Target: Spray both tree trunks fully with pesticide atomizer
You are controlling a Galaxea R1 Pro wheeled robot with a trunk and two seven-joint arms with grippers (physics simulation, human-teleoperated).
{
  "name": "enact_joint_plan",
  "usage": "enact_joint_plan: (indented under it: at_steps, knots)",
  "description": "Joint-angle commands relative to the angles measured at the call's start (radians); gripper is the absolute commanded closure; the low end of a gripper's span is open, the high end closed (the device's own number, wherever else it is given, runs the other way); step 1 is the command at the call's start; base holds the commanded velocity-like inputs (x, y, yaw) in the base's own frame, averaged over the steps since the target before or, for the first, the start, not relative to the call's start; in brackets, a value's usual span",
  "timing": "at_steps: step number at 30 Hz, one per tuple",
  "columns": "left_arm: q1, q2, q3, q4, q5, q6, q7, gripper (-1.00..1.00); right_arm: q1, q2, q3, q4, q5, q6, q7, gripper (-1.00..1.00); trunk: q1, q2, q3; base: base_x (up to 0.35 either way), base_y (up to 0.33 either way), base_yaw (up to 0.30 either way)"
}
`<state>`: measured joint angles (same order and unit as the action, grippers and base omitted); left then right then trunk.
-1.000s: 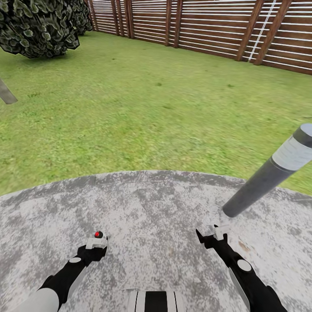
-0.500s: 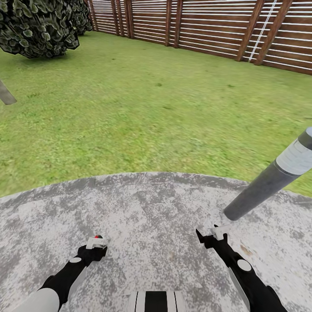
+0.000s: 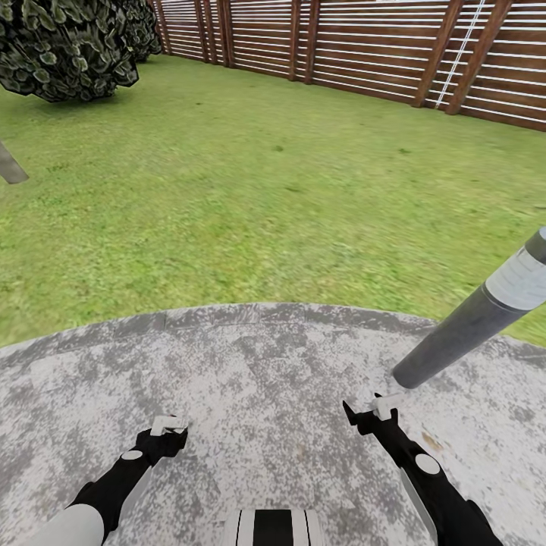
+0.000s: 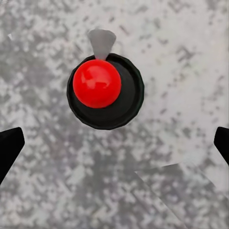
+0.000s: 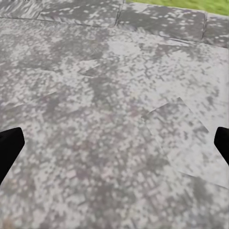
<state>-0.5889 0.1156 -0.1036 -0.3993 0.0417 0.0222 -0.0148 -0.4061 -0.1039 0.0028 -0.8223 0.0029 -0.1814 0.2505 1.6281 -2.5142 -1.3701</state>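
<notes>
The left gripper [image 3: 168, 426] hangs low over the grey paving [image 3: 273, 364], jaws spread wide, its dark fingertips [image 4: 9, 148] at the edges of the left wrist view; between them, straight below, sits the atomizer [image 4: 105, 90], seen end-on as a black round body with a glossy red knob on top and a pale nozzle poking out one side; it stands on the slab, untouched; it looks small, rigid and probably light, the red knob smooth and likely to slip, so the black body under it seems the better place to close on, keeping the nozzle free; the right gripper [image 3: 369, 409] is also open, over bare stone; just beyond it a grey post [image 3: 470, 315] leans; further off lies the lawn [image 3: 250, 189], a dark shrub [image 3: 64, 45], then the fence [image 3: 364, 45].
</notes>
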Motion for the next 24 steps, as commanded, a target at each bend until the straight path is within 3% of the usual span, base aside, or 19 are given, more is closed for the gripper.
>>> enact_joint_plan:
  at_steps: [1, 3, 13, 17, 21, 24]
  knots:
    - [0.0, 0.001, -0.005, -0.001, 0.004, 0.002, 0.0, -1.0, 0.0, 0.0, 0.0, 0.001, 0.0, -0.003, 0.003, -1.0, 0.0, 0.0, -0.001, 0.0, 0.0, 0.0]
    - [0.0, 0.001, -0.006, -0.001, 0.004, 0.002, -0.001, -1.0, 0.0, 0.0, 0.0, 0.001, 0.0, -0.005, 0.003, -1.0, 0.0, 0.0, -0.002, 0.0, 0.0, 0.0]
    - [0.0, 0.002, -0.002, -0.001, 0.006, 0.002, -0.001, -1.0, 0.0, 0.0, 0.0, 0.003, 0.001, -0.006, 0.001, -1.0, 0.004, -0.003, -0.055, 0.0, 0.0, 0.0]
    - [0.0, 0.002, -0.002, -0.001, 0.006, 0.002, -0.001, -1.0, 0.0, -0.002, -0.001, 0.003, 0.002, -0.016, 0.0, -1.0, 0.004, -0.003, -0.056, 0.0, 0.0, 0.0]
    - [0.0, 0.002, -0.002, -0.001, 0.005, 0.002, -0.001, -1.0, 0.0, -0.002, -0.001, 0.02, 0.001, -0.103, 0.0, -1.0, 0.004, -0.003, -0.057, 0.0, 0.0, 0.0]
    - [0.0, 0.002, -0.002, -0.001, 0.005, 0.002, -0.001, -1.0, 0.0, -0.001, -0.001, 0.024, 0.0, -0.126, 0.0, -1.0, 0.004, -0.003, -0.057, 0.0, 0.0, 0.0]
